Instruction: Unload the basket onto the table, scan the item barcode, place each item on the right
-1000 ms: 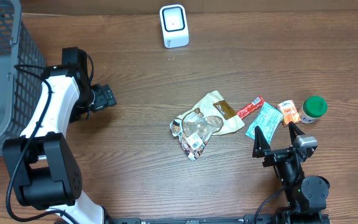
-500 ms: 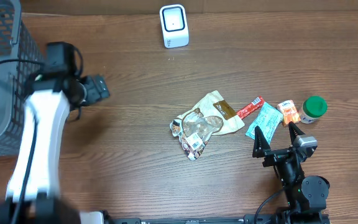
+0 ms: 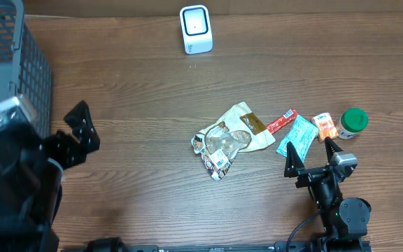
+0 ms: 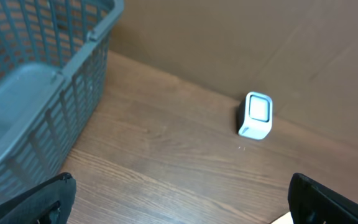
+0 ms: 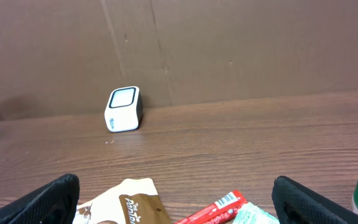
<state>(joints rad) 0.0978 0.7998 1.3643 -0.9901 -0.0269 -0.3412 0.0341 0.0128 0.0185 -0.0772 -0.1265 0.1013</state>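
Crumpled tan-and-clear snack bag (image 3: 231, 137) lies flat; left fingers (image 4: 42, 202) and right fingers (image 5: 45, 199) spread, empty.

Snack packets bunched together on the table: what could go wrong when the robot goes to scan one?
1. The teal packet is crowded by the red bar and the orange packet. The open right gripper next to them might pinch two at once or knock the green-lidded jar.
2. The crumpled bag looks floppy. Carried to the scanner at the table's far edge, it could sag and hide its barcode.
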